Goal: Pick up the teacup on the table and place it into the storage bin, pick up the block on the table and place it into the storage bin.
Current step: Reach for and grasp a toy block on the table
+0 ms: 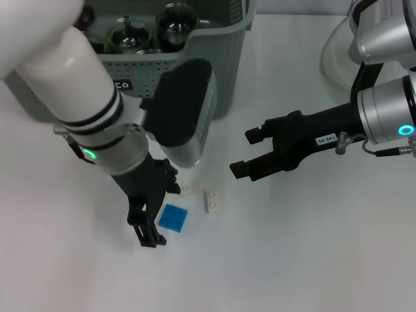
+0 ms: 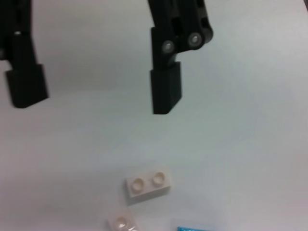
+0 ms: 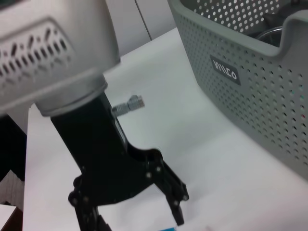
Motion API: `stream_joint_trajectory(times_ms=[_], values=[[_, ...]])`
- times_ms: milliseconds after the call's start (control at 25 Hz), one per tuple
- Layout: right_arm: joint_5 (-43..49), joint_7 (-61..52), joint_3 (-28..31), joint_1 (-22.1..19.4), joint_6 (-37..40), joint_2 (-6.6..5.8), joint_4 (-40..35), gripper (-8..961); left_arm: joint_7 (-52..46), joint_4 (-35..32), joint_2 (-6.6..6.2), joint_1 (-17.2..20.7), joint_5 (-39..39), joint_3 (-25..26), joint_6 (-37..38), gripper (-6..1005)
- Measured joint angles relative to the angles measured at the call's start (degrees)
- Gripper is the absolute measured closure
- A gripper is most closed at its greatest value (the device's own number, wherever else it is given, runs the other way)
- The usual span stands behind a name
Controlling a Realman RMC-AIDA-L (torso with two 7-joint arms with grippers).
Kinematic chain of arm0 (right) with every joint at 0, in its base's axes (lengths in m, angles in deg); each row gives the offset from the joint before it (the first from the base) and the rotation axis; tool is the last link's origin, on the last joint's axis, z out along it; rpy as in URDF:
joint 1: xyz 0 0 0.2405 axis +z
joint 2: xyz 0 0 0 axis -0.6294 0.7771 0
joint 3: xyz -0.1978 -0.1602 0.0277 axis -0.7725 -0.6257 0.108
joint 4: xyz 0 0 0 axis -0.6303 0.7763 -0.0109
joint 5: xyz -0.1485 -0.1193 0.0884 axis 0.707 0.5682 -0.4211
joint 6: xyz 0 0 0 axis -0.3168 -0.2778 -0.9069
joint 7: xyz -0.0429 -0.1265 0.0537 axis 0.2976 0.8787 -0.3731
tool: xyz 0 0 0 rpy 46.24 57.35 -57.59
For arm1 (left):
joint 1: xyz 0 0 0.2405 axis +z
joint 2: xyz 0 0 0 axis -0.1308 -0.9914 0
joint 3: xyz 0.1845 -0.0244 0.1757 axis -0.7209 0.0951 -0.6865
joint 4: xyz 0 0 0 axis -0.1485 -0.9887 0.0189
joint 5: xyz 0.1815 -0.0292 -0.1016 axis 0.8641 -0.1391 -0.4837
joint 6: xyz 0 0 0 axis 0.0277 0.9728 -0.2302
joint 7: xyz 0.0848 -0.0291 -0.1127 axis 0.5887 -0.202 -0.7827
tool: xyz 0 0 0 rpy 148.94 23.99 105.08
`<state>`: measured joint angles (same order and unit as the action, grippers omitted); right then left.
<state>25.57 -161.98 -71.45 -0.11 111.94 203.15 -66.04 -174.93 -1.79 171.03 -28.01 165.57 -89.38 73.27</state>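
White two-stud plastic block [image 1: 211, 201] lies beside left hand [image 1: 158, 212], whose fingers are spread and empty; centre over the blue tile before closing. Right hand [image 1: 251, 151] hovers open, empty.

White table [image 1: 312, 247] bears storage bin [image 1: 195, 58], blue tile [image 1: 173, 218], seemingly two blocks [image 1: 212, 201].

A plain white table [image 1: 312, 253] fills most of the scene. At its far right side sits a pale, translucent rounded container [image 1: 335, 60] (only partly visible, contents unclear). White wall panels [image 3: 144, 19] stand behind the table.
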Motion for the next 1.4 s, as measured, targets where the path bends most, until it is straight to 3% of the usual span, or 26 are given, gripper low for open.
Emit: stream_joint_trajectory(times_ms=[560, 1160, 1400], values=[[0.0, 0.7, 0.0, 0.2, -0.7, -0.17, 0.6, 7, -0.3, 3.8, 0.07, -1.1, 0.2, -5.3, -5.1, 147], [0.0, 0.9, 0.3, -0.3, -1.3, -0.27, 1.3, 7, -0.7, 4.5, 0.07, -0.6, -0.1, -6.4, -6.6, 188], [0.0, 1.0, 0.3, -0.3, -1.3, -0.19, 1.3, 7, -0.6, 5.3, 0.07, -0.6, 0.2, -6.3, -8.0, 358]])
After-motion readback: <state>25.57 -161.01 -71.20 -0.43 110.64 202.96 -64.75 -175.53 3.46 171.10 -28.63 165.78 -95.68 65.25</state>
